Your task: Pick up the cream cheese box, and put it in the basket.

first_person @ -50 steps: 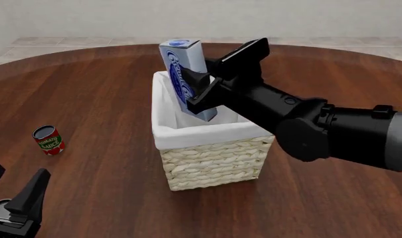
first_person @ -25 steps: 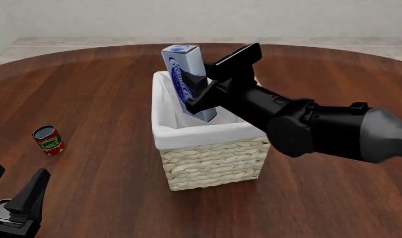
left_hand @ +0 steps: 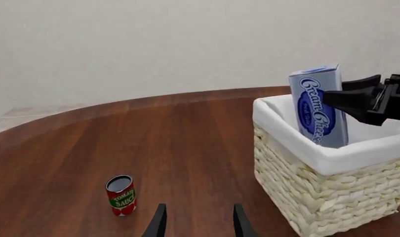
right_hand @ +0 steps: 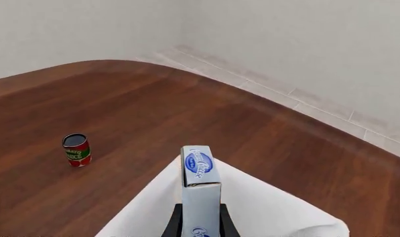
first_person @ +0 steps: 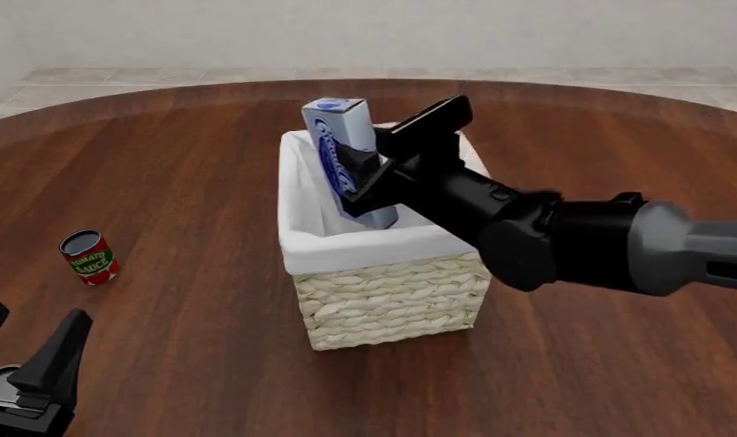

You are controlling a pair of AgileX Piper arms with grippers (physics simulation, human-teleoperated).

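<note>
Cream cheese box (first_person: 348, 164) stands on end in my right tool (first_person: 371, 173), pinched, lower half inside the basket (first_person: 387, 300). If I let go now I judge it could lean on the rim beside the tool. Right arm reaches in over the right rim; left tool (first_person: 29, 350) sits spread, low over the tabletop (first_person: 186, 200).

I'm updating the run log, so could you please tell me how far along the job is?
Pickup is done: the right gripper holds the cream cheese box upright, its lower end inside the basket. Left: release it. The left gripper sits open and idle.
</note>
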